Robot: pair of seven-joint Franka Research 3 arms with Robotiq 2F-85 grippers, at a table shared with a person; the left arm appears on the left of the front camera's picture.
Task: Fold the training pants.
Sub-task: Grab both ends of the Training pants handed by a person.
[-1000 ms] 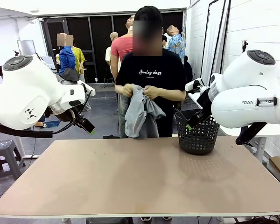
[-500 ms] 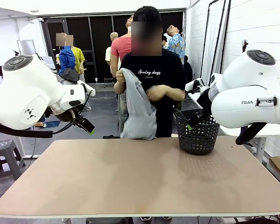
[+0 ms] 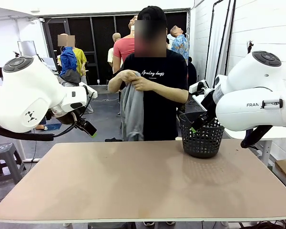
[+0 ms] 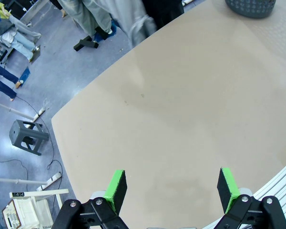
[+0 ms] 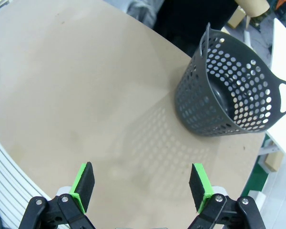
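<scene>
The light grey soft-fabric training pants (image 3: 132, 112) are held hanging by the person's hands (image 3: 141, 84) beyond the far edge of the tan worktop (image 3: 143, 181). The left jaws and right jaws are spread open, empty. Laying the pants flat is judged needed first.

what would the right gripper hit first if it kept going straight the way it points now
Most likely the bare table: the open right gripper aims down at it beside the black mesh basket, nothing between. Depth is unclear, so how near the basket it lands I cannot tell.
</scene>
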